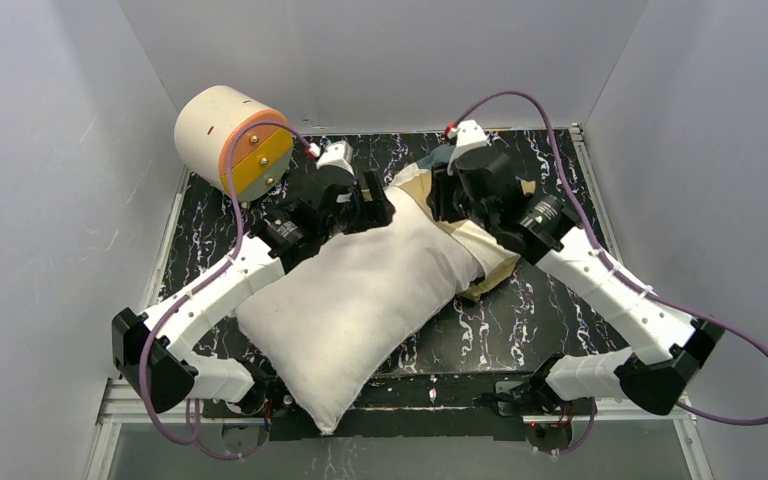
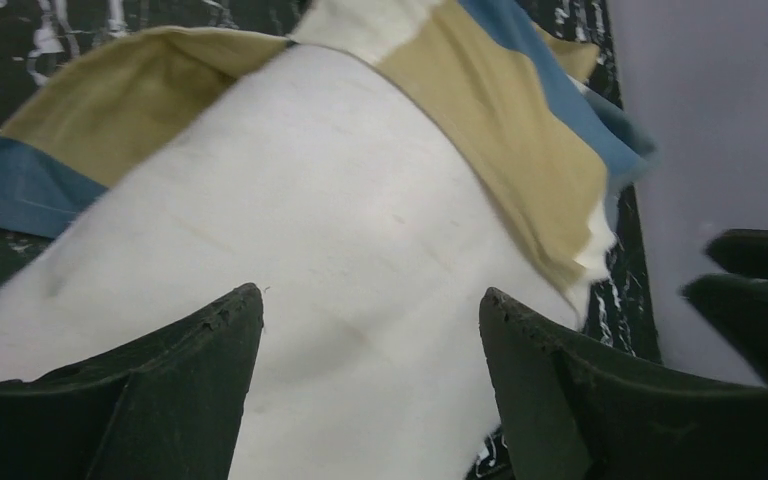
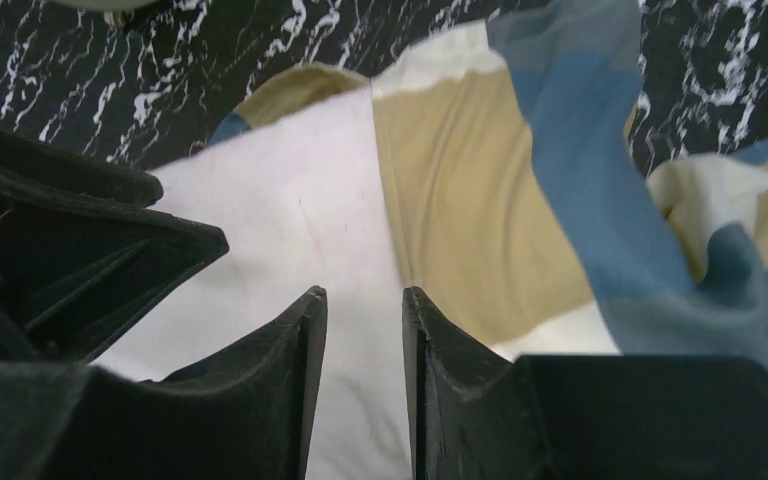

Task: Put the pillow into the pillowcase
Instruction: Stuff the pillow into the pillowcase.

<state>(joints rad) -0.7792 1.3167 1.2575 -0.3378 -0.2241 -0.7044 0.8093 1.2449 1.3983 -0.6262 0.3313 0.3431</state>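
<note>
The white pillow (image 1: 360, 290) lies diagonally across the black marbled table, its far end tucked into the mouth of the blue, tan and cream pillowcase (image 1: 492, 262). My left gripper (image 1: 365, 197) is open and hovers over the pillow's far left corner. In the left wrist view its fingers (image 2: 370, 295) straddle the pillow (image 2: 340, 200), with the pillowcase (image 2: 500, 110) draped over the far end. My right gripper (image 1: 450, 200) is over the pillowcase mouth. In the right wrist view its fingers (image 3: 364, 292) stand a narrow gap apart above the pillow (image 3: 290, 210), beside the pillowcase edge (image 3: 470, 200).
A cream-and-orange cylinder (image 1: 230, 135) lies at the far left corner of the table. Grey walls close in the left, back and right sides. The pillow's near corner overhangs the table's front edge (image 1: 440, 378) between the arm bases.
</note>
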